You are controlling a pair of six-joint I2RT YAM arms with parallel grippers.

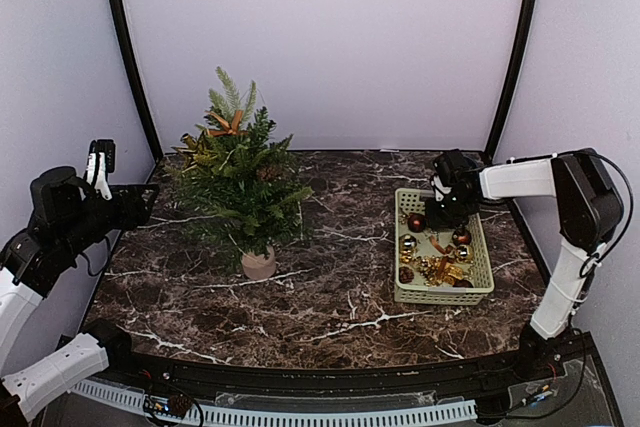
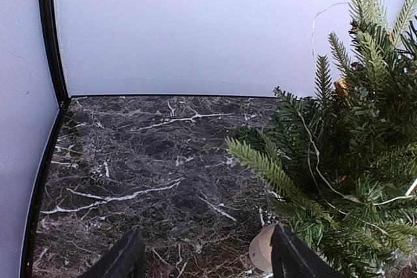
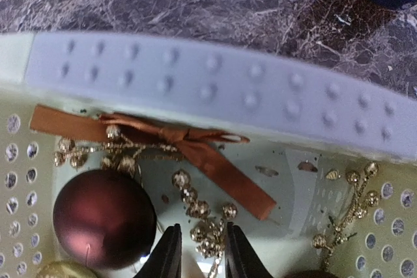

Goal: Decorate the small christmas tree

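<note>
Small christmas tree (image 1: 240, 187): standing in beige pot (image 1: 258, 265), left of centre on dark marble table (image 1: 340, 307), with some gold and orange pieces already near the top.

At far left, left gripper (image 2: 208, 266) raised beside the tree, apart from it, fingers spread wide with nothing between them. Gives no support to the tree at this moment. Possible trouble here: a light tree on 1 small pot, probably easy to tip or push away when pressing an ornament into the branches from the right side.

Further right, pale green basket (image 1: 483, 247) near the right edge of the table, well apart from the tree. Holds dark red ball (image 3: 104, 216), brown ribbon bow (image 3: 195, 144), gold bead sprig (image 3: 207, 236) and more gold pieces.

At right, right gripper (image 3: 203, 255) down inside the basket, close to its rim, 2 fingers set narrow with the gold bead sprig between them. Cannot tell whether already pinching the beads or only enclosing them.

Possible trouble here:
- Thin and bumpy sprig, likely to slip out of narrow fingertips during lifting.
- Lying close to the bow and the ball, maybe tangled with them; could drag 1 or 2 neighbours out over the rim.
- Could also snag in the wall holes and pull the light basket up or sideways.

Safer to rise slowly and to check the grip before crossing to the tree.
</note>
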